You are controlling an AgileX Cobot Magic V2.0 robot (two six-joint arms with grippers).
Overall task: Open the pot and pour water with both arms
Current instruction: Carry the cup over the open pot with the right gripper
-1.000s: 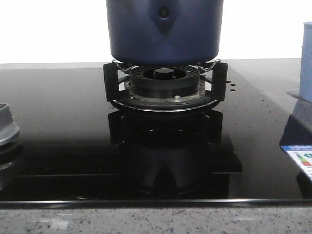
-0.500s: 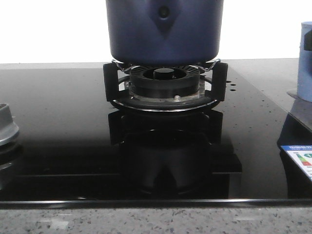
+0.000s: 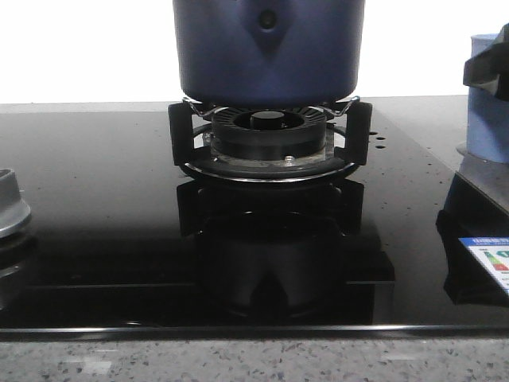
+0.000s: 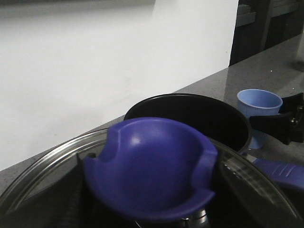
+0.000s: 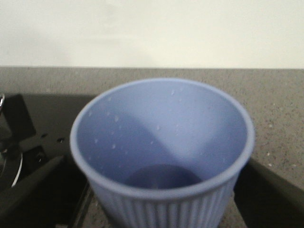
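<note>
The large dark navy-blue metal pot (image 3: pixel 269 49) stands on the black burner grate (image 3: pixel 269 143) of the glossy black glass surface (image 3: pixel 95 207), open, its inside dark and its content not visible. The glass lid with a blue knob (image 4: pixel 151 166) is held up near it by the left tool, grip hidden. The pale blue ribbed cup (image 5: pixel 161 152) holds a little water; the right tool (image 3: pixel 487 70) has closed in around it since a moment ago, and the cup has shifted left.
</note>
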